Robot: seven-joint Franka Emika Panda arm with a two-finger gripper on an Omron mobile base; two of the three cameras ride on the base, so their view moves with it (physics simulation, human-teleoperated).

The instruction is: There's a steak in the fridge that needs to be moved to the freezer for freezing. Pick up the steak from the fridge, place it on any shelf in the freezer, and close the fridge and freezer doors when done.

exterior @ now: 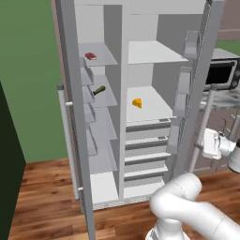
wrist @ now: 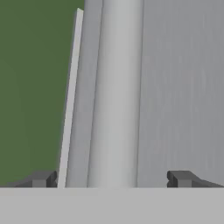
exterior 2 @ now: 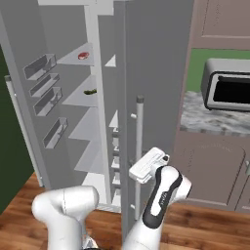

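Note:
Both doors of the grey refrigerator stand open. The steak (exterior: 91, 56) (exterior 2: 83, 55) lies on the top shelf of the narrow freezer (exterior: 101, 140), above a small green vegetable (exterior: 99, 90) (exterior 2: 90, 91). A yellow cheese wedge (exterior: 137, 102) sits on a shelf of the wider fridge (exterior: 147, 108). My gripper (exterior: 202, 145) (exterior 2: 139, 168) (wrist: 111, 179) is open at the outer face of the fridge door (exterior: 202, 79) (exterior 2: 156, 88). Its fingertips (wrist: 183, 178) stand on either side of the door's vertical silver handle (exterior 2: 138, 141) (wrist: 116, 96), not closed on it.
The freezer door (exterior: 70, 103) (exterior 2: 22, 102) swings out to the left with bins on its inner side. A stone counter (exterior 2: 210, 119) with a dark toaster oven (exterior: 221, 72) (exterior 2: 227, 85) lies right of the fridge door. A dark panel (exterior: 9, 159) stands at far left.

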